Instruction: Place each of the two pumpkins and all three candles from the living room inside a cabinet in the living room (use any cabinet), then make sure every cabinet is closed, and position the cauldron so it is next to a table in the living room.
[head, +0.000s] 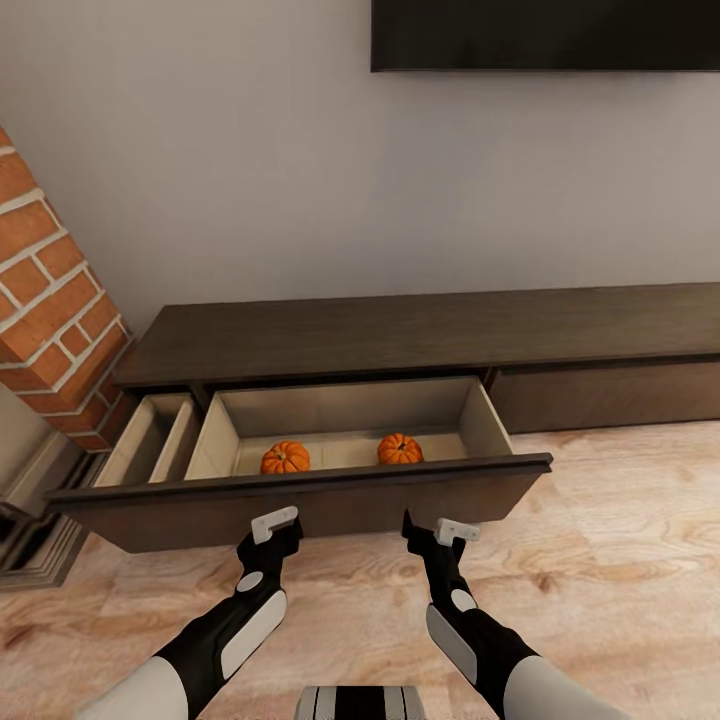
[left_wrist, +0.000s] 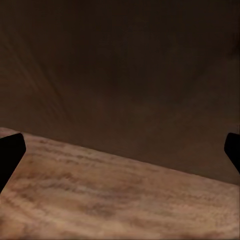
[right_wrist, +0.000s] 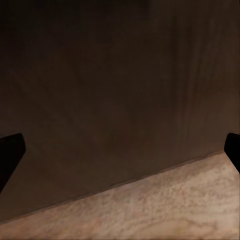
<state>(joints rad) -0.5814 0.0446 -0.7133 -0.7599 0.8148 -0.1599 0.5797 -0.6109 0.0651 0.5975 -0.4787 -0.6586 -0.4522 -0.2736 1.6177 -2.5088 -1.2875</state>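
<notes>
The long dark-brown cabinet (head: 430, 330) stands against the wall with its left drawer (head: 300, 495) pulled out. Two orange pumpkins lie inside on the pale drawer floor, one to the left (head: 285, 458) and one to the right (head: 400, 449). My left gripper (head: 272, 535) and right gripper (head: 432, 530) hang just in front of the drawer's front panel, both open and empty. In the wrist views, the left gripper (left_wrist: 120, 150) and the right gripper (right_wrist: 120, 150) face that dark panel (left_wrist: 120, 75) close up, above the wood floor (right_wrist: 165, 205). The candles, cauldron and table are out of view.
A brick fireplace (head: 50, 300) rises at the left with dark hearth steps (head: 30, 545) at its foot. A black TV (head: 545, 35) hangs on the wall above. The cabinet's right panels (head: 610, 395) are shut. Wood floor (head: 620, 560) stretches to the right.
</notes>
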